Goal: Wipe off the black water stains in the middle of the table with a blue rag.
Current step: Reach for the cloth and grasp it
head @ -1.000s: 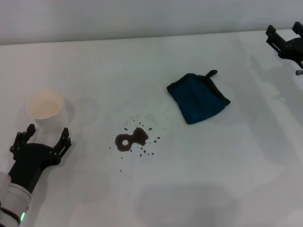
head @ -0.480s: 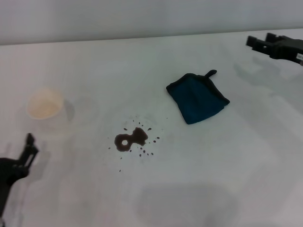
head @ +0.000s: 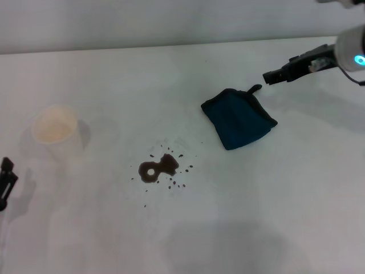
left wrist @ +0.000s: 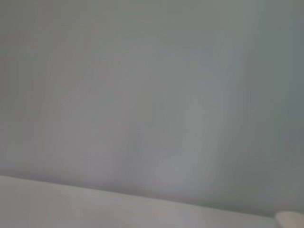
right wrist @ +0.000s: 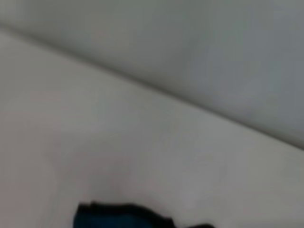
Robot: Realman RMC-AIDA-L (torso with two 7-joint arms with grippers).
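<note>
The blue rag point(head: 238, 118) lies flat on the white table point(head: 256, 200), right of the middle, with its black loop toward the back. Its edge also shows in the right wrist view point(right wrist: 118, 216). The black water stains point(head: 157, 168) form a dark blotch with a pale ring hole, ringed by specks, left of and nearer than the rag. My right gripper point(head: 270, 76) hangs just behind the rag's loop corner, close above it, reaching in from the right. My left gripper point(head: 5, 174) shows only as a dark tip at the left edge, far from the stains.
A white paper cup point(head: 55, 129) stands at the left of the table, beyond the left gripper; its rim shows in the left wrist view point(left wrist: 290, 219). A pale wall runs behind the table's back edge point(head: 171, 45).
My right arm has swung in from the back right corner toward the rag's loop corner. My left arm has pulled back from the cup and out past the left edge.
</note>
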